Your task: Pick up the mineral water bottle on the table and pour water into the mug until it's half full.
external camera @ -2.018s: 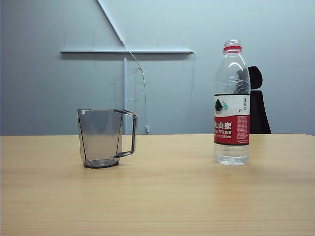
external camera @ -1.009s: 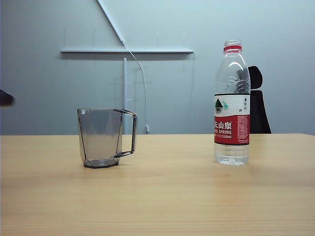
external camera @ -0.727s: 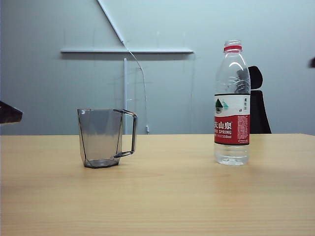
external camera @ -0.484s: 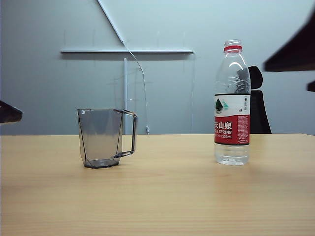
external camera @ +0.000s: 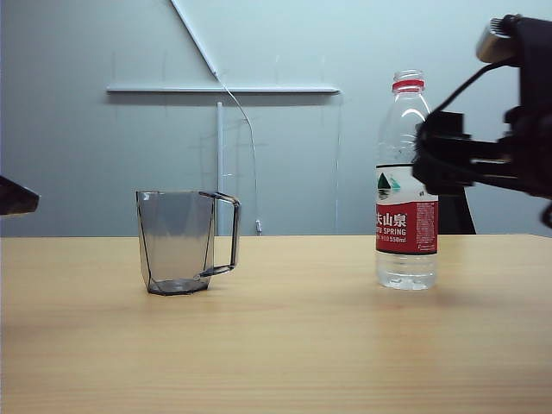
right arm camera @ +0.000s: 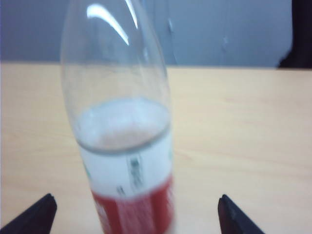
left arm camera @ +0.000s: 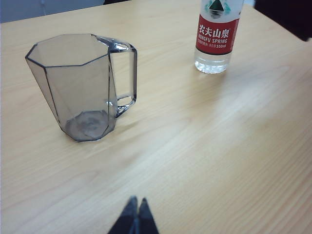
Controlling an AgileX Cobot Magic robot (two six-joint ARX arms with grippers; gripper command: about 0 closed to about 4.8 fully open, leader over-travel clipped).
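The mineral water bottle [external camera: 406, 216] stands upright on the right of the table [external camera: 302, 345], uncapped, with a red neck ring. Water [right arm camera: 122, 124] fills it to about the top of its label. My right gripper [external camera: 429, 159] has come in from the right at label height. It is open, and the bottle [right arm camera: 124, 161] stands between its wide-apart fingertips [right arm camera: 41, 212] without touching them. The smoky-grey mug [external camera: 177, 241] sits empty on the left, handle toward the bottle. My left gripper [left arm camera: 136, 207] hovers shut over the table short of the mug [left arm camera: 80, 87], and only its tip [external camera: 15, 197] shows at the exterior view's left edge.
A grey wall with a white rail [external camera: 220, 89] and a hanging cable runs behind the table. A black chair [external camera: 453, 207] stands behind the bottle. Bare wood [left arm camera: 219, 146] lies between the mug and the bottle [left arm camera: 217, 34].
My right arm has swung in from the right edge to the bottle, and its jaws now straddle it. The left gripper's tip crept in at the left edge and has held there.
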